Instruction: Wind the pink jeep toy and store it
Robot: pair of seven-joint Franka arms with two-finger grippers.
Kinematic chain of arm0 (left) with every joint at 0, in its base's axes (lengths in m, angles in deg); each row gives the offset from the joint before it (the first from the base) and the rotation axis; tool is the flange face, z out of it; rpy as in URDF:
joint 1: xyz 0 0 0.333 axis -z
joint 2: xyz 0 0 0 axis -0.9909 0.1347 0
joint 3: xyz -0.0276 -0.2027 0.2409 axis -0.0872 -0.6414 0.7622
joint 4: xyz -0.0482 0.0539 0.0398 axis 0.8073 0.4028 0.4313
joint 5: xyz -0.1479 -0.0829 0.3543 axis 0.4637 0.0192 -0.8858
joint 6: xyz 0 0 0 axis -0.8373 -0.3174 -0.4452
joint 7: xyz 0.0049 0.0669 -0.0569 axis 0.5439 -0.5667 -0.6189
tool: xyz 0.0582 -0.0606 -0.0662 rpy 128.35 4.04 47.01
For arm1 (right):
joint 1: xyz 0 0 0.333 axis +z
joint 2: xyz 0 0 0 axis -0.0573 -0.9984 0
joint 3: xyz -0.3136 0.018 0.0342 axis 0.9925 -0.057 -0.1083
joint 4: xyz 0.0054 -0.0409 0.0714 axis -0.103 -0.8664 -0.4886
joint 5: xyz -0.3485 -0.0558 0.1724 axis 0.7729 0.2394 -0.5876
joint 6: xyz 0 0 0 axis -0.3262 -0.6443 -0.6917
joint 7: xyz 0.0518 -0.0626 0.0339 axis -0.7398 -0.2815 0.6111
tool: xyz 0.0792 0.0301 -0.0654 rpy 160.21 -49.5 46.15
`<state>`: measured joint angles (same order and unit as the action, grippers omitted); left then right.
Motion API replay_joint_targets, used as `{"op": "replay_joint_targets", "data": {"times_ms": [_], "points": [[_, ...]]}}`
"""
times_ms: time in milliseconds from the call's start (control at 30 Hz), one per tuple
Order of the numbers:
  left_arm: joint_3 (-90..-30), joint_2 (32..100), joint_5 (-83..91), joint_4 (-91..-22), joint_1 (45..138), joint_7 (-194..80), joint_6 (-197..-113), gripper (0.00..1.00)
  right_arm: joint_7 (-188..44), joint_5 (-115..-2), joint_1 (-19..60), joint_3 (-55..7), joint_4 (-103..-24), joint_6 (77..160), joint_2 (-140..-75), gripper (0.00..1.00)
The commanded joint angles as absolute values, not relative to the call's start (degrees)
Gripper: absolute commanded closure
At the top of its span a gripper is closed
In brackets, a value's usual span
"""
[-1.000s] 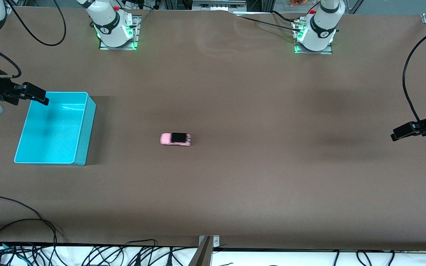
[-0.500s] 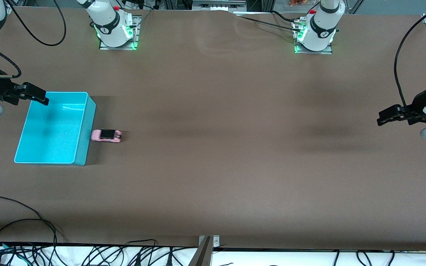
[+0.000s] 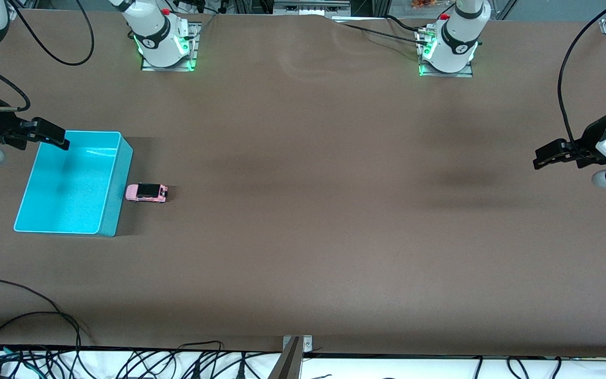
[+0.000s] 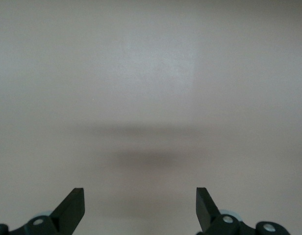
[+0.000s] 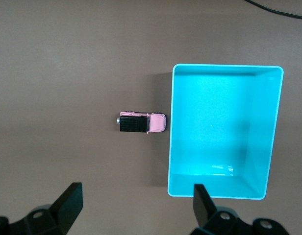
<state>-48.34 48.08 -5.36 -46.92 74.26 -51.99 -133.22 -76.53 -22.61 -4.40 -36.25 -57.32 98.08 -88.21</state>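
Teal bin (image 3: 74, 181) on brown table (image 3: 334, 210)

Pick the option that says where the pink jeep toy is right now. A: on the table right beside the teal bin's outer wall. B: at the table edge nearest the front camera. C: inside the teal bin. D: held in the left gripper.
A: the pink jeep toy sits on the brown table right beside the teal bin's outer wall, outside it, with neither gripper near it.

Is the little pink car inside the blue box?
No, the pink jeep toy sits on the table right beside the teal bin, against its outer wall, and the bin holds nothing.
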Motion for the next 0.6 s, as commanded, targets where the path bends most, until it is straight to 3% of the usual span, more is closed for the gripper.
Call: {"op": "replay_joint_targets", "data": {"times_ms": [0,567], "points": [[-48.64,46.40,-4.99,-48.82,73.91,-50.68,-134.27,0.00,-76.07,-22.21,-4.80,-36.47,-56.03,99.07,-88.70,0.00],[-48.64,46.40,-6.13,-48.91,74.17,-50.68,-134.27,0.00,-76.86,-22.21,-3.22,-36.91,-56.03,99.51,-89.76,0.00]]}}
